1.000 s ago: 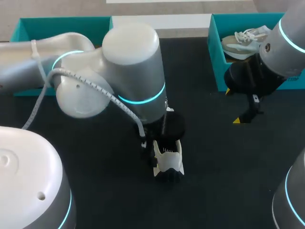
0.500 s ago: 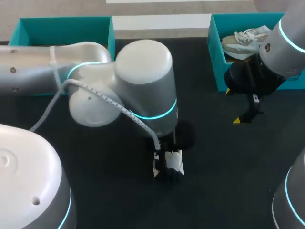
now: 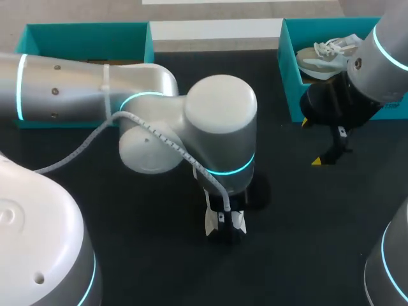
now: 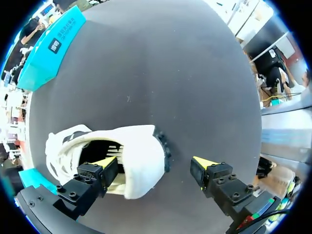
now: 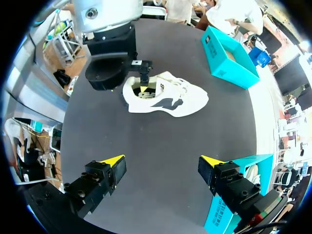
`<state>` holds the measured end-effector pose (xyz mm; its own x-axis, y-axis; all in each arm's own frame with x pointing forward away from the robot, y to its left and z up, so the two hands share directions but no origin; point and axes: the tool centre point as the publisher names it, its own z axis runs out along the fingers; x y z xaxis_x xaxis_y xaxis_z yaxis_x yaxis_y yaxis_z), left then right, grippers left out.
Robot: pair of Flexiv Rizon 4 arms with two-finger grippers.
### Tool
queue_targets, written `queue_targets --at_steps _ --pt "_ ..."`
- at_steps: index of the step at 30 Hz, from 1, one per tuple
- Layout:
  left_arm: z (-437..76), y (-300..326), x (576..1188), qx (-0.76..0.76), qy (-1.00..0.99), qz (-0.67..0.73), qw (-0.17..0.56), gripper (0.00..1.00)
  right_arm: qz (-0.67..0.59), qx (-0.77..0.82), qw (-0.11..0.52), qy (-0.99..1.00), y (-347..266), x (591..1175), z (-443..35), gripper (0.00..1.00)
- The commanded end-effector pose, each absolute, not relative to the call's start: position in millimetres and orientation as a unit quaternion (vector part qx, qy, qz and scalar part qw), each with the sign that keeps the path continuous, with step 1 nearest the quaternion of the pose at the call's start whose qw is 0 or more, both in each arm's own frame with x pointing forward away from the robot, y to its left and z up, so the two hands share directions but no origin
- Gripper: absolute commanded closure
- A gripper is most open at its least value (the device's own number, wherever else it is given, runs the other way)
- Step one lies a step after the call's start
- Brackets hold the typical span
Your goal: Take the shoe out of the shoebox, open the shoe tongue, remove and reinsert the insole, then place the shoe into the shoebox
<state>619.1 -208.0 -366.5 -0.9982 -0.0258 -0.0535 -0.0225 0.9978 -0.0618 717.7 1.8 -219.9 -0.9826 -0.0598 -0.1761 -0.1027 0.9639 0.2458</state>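
A white shoe [image 4: 139,156] stands upright on the black table, also seen as the shoe [image 5: 168,97] in the right wrist view. My left gripper [image 4: 155,165] is open over its heel end. One yellow fingertip [image 4: 106,163] sits inside the shoe's opening, the other stands outside, apart from the heel. In the head view my left arm [image 3: 220,127] covers most of the shoe [image 3: 220,223]. My right gripper [image 5: 162,161] hangs open and empty, well back from the shoe, by the right teal shoebox [image 3: 290,76].
The right shoebox holds a second pale shoe [image 3: 325,54]. Another teal box [image 3: 83,32] stands at the back left, partly behind my left arm. Black table surface [image 3: 306,229] stretches between the shoe and my right arm.
My left arm has swung to the right over the shoe, hiding more of it in the head view. The right arm has stayed still.
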Motion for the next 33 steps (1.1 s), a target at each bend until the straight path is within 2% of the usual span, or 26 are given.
queue_targets --at_steps 1,4,7,9,11,12,13,15,17,19,20,21,22,28,33 --pt "-379.3 -213.5 617.5 -0.015 0.999 -0.019 0.026 0.05 0.127 -0.041 0.085 0.987 2.5 717.3 -220.8 0.0" --pt "-385.6 -212.8 617.8 -0.019 0.999 -0.011 0.025 0.06 0.127 -0.041 0.085 0.987 2.5 717.3 -220.8 0.0" --pt "-391.5 -213.2 618.5 -0.021 1.0 -0.004 0.022 0.13 0.127 -0.041 0.085 0.987 2.5 717.3 -220.8 0.0" --pt "-395.2 -214.5 617.6 -0.022 0.999 0.002 0.023 0.29 0.127 -0.041 0.085 0.987 2.5 717.3 -220.8 0.0" --pt "-397.8 -214.5 617.2 -0.026 0.999 0.008 0.022 0.4 0.127 -0.041 0.085 0.987 2.5 717.3 -220.8 0.0" --pt "-399.4 -214.0 617.2 -0.029 0.999 0.01 0.02 0.51 0.127 -0.041 0.085 0.987 2.5 717.3 -220.8 0.0" --pt "-399.9 -213.7 617.1 -0.028 0.999 0.01 0.019 0.53 0.127 -0.041 0.085 0.987 2.5 717.3 -220.8 0.0" --pt "-400.8 -212.5 616.5 -0.03 0.999 0.011 0.016 0.65 0.127 -0.041 0.085 0.987 2.5 717.3 -220.8 0.0" --pt "-401.2 -211.5 616.0 -0.031 0.999 0.011 0.013 0.67 0.127 -0.041 0.085 0.987 2.5 717.3 -220.8 0.0" --pt "-400.7 -210.2 615.1 -0.032 0.999 0.011 0.008 0.75 0.127 -0.041 0.085 0.987 2.5 717.3 -220.8 0.0" --pt "-400.5 -209.6 614.5 -0.035 0.999 0.014 0.003 0.8 0.127 -0.041 0.085 0.987 2.5 717.3 -220.8 0.0" --pt "-400.8 -208.4 613.9 -0.037 0.999 0.01 -0.008 0.96 0.127 -0.041 0.085 0.987 2.5 717.3 -220.8 0.0" --pt "-400.9 -207.9 613.8 -0.038 0.999 0.011 -0.012 1.0 0.127 -0.041 0.085 0.987 2.5 717.3 -220.8 0.0" --pt "-393.3 -202.2 609.0 -0.042 0.998 0.007 -0.048 1.0 0.127 -0.041 0.085 0.987 2.5 717.3 -220.8 0.0" --pt "-358.8 -190.6 602.9 -0.025 0.997 0.002 -0.073 1.0 0.127 -0.041 0.085 0.987 2.5 717.3 -220.8 0.0"
